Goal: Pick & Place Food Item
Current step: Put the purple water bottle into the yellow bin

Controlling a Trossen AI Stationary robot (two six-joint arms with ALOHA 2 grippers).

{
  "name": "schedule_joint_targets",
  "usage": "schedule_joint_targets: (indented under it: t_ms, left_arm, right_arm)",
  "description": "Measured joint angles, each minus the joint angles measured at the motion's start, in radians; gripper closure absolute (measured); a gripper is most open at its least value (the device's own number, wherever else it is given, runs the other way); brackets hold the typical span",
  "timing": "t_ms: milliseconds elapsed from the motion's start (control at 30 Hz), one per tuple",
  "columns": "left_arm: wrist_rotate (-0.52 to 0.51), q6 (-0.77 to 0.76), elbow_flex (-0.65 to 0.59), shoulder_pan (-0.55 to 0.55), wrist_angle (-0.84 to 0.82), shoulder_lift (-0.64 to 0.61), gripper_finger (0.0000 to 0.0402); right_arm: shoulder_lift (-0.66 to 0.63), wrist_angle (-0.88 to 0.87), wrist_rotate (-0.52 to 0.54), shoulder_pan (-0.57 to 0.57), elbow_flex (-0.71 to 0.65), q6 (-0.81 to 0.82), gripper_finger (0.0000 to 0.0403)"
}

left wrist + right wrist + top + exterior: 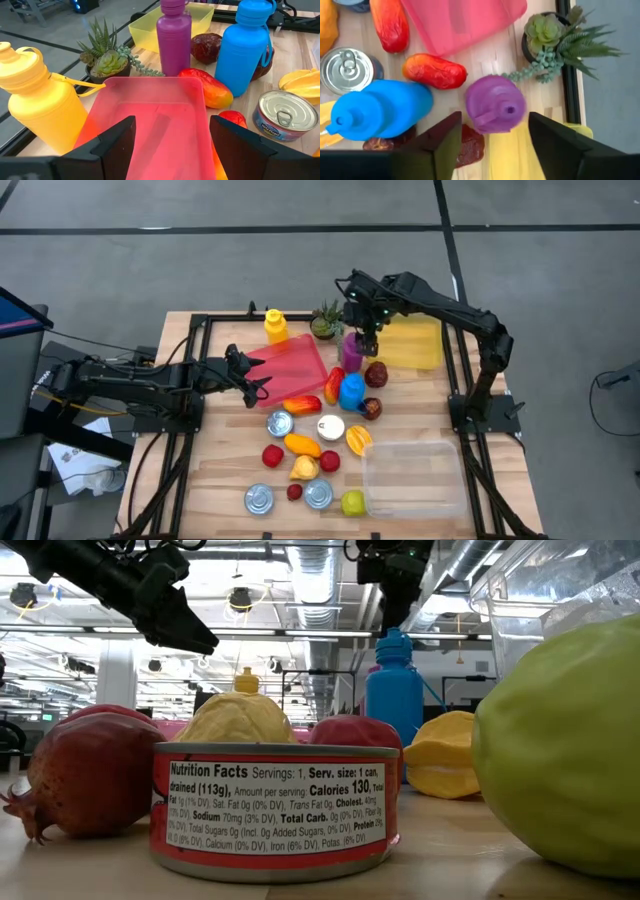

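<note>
While the right gripper (pixel 368 338) hung directly above the upright purple plastic bottle (pixel 351 351), its two dark fingers (pixel 434 145) stood apart on either side of the bottle's cap without touching it, as the right wrist view showed. That bottle stood on the wooden table (pixel 220 470) between the small potted succulent (pixel 326 321) and the shallow yellow plastic bin (pixel 412 344), with a dark red fruit (pixel 376 374) and the upright blue plastic bottle (pixel 351 391) just beside it. Across the table, the left gripper (pixel 262 386) hovered at the near edge of the flat pink plastic tray (pixel 295 364), fingers spread and empty. A yellow plastic bottle (pixel 275 326) stood at the tray's far corner. Two red-orange mango-shaped toy fruits (pixel 434 71) lay beside the tray, and silver-topped tin cans (pixel 279 423), small red and yellow fruits, and a clear plastic container (pixel 414 476) filled the table's front half.
</note>
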Motion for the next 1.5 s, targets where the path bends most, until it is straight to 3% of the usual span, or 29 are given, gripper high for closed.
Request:
schedule_joint_targets:
  t_ms: [500,1067,1500]
  left_arm:
    - [0.000,-0.001,0.000,0.000,0.000,0.000,0.0152]
    - [0.000,-0.001,0.000,-0.002,0.001,0.000,0.0152]
    - [0.000,0.000,0.000,-0.002,0.001,0.000,0.0152]
  right_arm:
    - [0.000,0.043,-0.014,-0.038,-0.036,-0.003,0.0188]
    - [0.110,0.025,-0.034,-0.053,-0.032,-0.014,0.0192]
    - [0.103,-0.030,-0.026,-0.055,-0.007,-0.002,0.0275]
